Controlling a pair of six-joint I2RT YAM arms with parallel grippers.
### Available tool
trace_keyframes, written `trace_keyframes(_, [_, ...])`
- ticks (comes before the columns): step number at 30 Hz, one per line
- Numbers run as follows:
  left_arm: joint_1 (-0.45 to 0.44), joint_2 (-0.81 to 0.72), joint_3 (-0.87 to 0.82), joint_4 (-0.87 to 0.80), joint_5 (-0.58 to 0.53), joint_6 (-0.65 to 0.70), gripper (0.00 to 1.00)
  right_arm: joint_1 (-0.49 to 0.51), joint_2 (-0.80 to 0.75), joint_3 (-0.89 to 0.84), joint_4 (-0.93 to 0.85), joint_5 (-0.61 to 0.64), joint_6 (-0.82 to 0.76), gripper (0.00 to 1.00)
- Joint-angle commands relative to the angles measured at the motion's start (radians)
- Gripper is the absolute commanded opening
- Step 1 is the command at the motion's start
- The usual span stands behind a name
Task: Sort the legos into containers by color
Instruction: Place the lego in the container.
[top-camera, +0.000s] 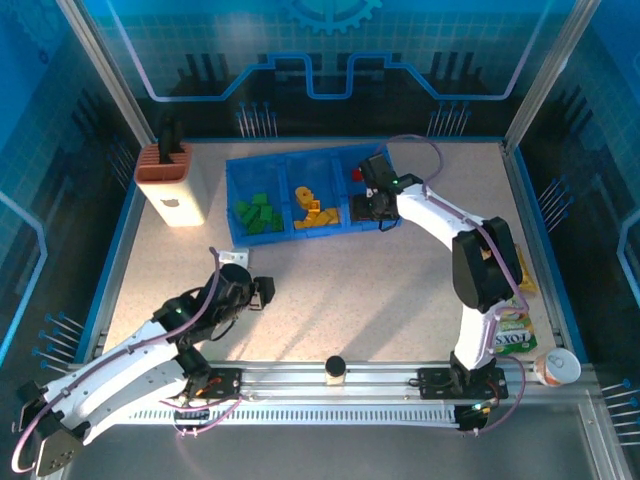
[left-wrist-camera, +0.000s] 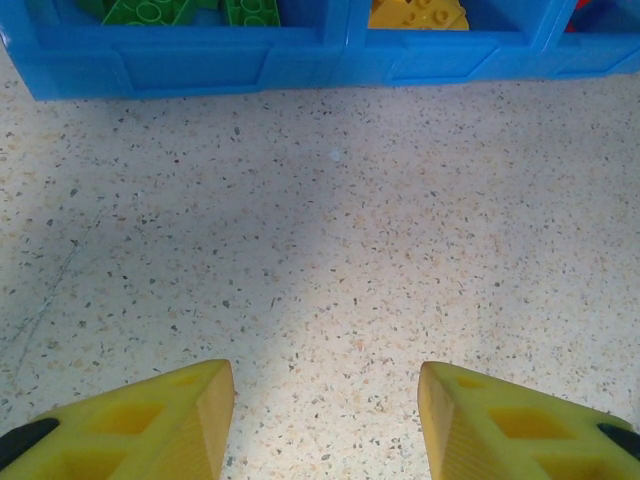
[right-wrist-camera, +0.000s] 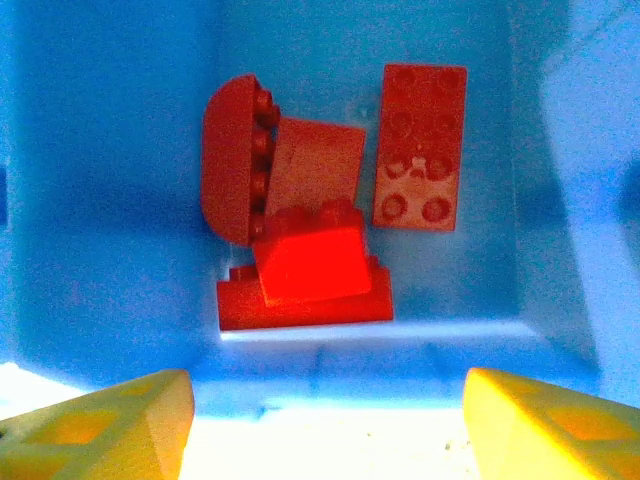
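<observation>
The right gripper (right-wrist-camera: 328, 390) hangs over the right-hand bin of the translucent blue plastic three-bin tray (top-camera: 250, 178), which sits toward the far edge of the table. Its yellow fingers are spread wide with nothing between them. Small red studded plastic bricks (right-wrist-camera: 310, 265) lie heaped on that bin's floor directly below. Green bricks (top-camera: 258, 213) fill the left bin and yellow-orange bricks (top-camera: 312, 210) the middle one.

With no loose brick visible on the speckled table, the sort appears to be at or near its final drop. The next move likely calls for a straight lift, so the fingers clear the bin's near wall before the arm swings back.

The left gripper (left-wrist-camera: 325, 375) is also spread and empty, well above bare table a little left of centre, facing the tray's near wall.

There is open room between the tray and the near edge. A brown-and-white block with black handles (top-camera: 172, 185) crowds the far-left corner, and snack packets (top-camera: 510, 325) line the right edge.
</observation>
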Motion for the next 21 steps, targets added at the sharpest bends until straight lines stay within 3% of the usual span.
trace_keyframes(1, [-0.005,0.01,-0.013,0.005,-0.033,-0.015,0.52,0.01,-0.085,-0.032,0.008,-0.009,0.001,0.73])
trace_keyframes(5, [-0.004,0.017,-0.003,-0.009,-0.072,-0.018,0.55,0.01,-0.141,-0.072,0.024,-0.01,0.001,0.72])
trace_keyframes(8, [-0.003,0.019,0.014,-0.039,-0.132,-0.027,0.66,0.012,-0.195,-0.108,0.039,-0.011,-0.002,0.73])
trace_keyframes(18, [-0.002,0.018,0.087,-0.025,-0.3,0.072,0.82,0.011,-0.447,-0.264,0.11,0.046,-0.043,0.77])
trace_keyframes(20, [-0.002,0.018,0.091,-0.003,-0.325,0.096,0.84,0.011,-0.505,-0.303,0.124,0.064,-0.046,0.8])
trace_keyframes(21, [-0.002,0.018,0.094,0.007,-0.333,0.11,0.85,0.011,-0.538,-0.327,0.134,0.072,-0.047,0.89])
